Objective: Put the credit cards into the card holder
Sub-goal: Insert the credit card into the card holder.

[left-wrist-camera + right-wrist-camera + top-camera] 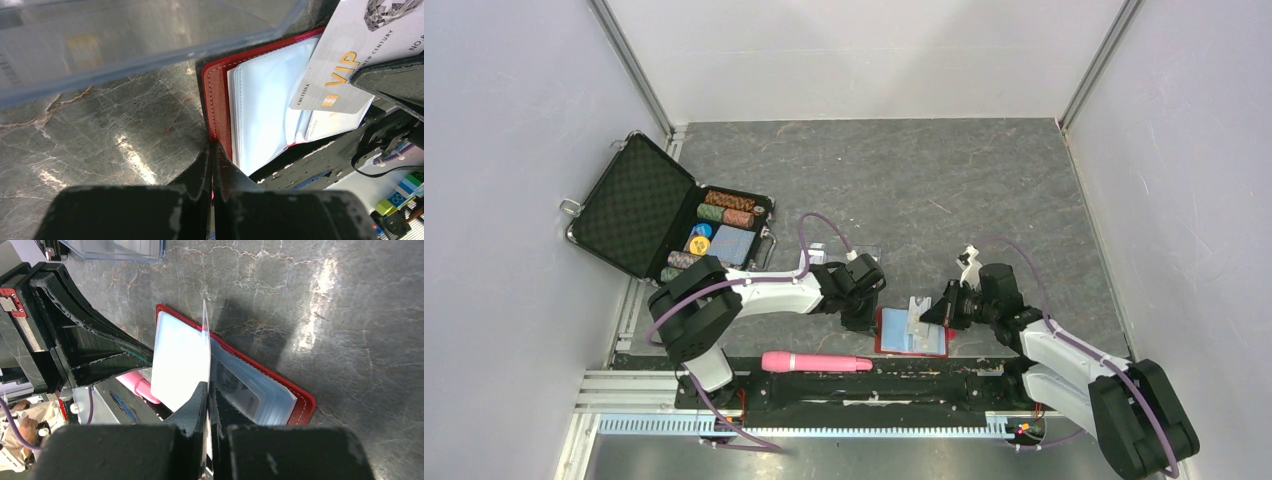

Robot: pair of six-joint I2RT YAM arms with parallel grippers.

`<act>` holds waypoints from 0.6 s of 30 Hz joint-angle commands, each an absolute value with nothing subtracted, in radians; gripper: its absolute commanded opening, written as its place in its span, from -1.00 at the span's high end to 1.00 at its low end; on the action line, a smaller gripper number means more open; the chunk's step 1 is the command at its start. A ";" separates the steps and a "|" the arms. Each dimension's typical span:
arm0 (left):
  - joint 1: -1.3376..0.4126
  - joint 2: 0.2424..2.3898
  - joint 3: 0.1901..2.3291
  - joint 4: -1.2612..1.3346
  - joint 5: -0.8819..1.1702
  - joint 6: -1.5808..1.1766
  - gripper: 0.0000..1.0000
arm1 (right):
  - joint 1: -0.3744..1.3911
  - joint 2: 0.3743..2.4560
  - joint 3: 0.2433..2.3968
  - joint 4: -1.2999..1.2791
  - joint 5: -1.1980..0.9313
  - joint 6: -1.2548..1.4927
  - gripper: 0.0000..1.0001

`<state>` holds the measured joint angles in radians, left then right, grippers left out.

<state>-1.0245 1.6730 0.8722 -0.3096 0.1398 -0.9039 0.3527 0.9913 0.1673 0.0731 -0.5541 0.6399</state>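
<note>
The red card holder (887, 335) lies open on the table by the near edge, pale blue pockets up. It also shows in the left wrist view (218, 95) and the right wrist view (301, 396). My left gripper (861, 312) is shut on its left cover edge (214, 146). My right gripper (935, 313) is shut on a grey credit card (181, 360) and holds it at a slant over the open pockets (207, 386). The card shows gold "VIP" lettering in the left wrist view (335, 70). A second card (322, 125) sits in a pocket beneath it.
A clear plastic case (125, 45) lies just behind the card holder. An open black chip briefcase (639, 205) with poker chips stands at the back left. A pink cylinder (816, 362) lies on the black rail at the near edge.
</note>
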 commanded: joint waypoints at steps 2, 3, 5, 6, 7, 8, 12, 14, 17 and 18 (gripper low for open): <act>-1.043 1.734 0.846 -0.349 0.088 -0.879 0.95 | 0.345 0.969 0.125 0.058 -0.472 0.664 1.00; -1.043 1.733 0.847 -0.348 0.087 -0.880 0.96 | 0.345 0.970 0.118 0.066 -0.479 0.672 1.00; -1.043 1.734 0.849 -0.348 0.089 -0.882 0.95 | 0.344 0.967 0.097 0.088 -0.503 0.696 1.00; -1.045 1.734 0.851 -0.348 0.087 -0.884 0.96 | 0.345 0.963 0.082 0.105 -0.512 0.712 1.00; -1.045 1.736 0.853 -0.348 0.088 -0.884 0.96 | 0.345 0.960 0.070 0.116 -0.522 0.725 1.00; -1.044 1.735 0.854 -0.348 0.088 -0.885 0.95 | 0.345 0.954 0.058 0.128 -0.528 0.733 1.00; -1.047 1.736 0.856 -0.342 0.090 -0.888 0.95 | 0.345 0.945 0.008 0.216 -0.583 0.796 1.00; -1.049 1.739 0.856 -0.342 0.089 -0.889 0.95 | 0.345 0.945 0.005 0.240 -0.606 0.809 1.00; -1.050 1.741 0.856 -0.342 0.089 -0.890 0.96 | 0.345 0.933 0.005 0.238 -0.619 0.816 1.00; -1.050 1.742 0.857 -0.342 0.089 -0.890 0.95 | 0.344 0.928 0.005 0.238 -0.623 0.817 1.00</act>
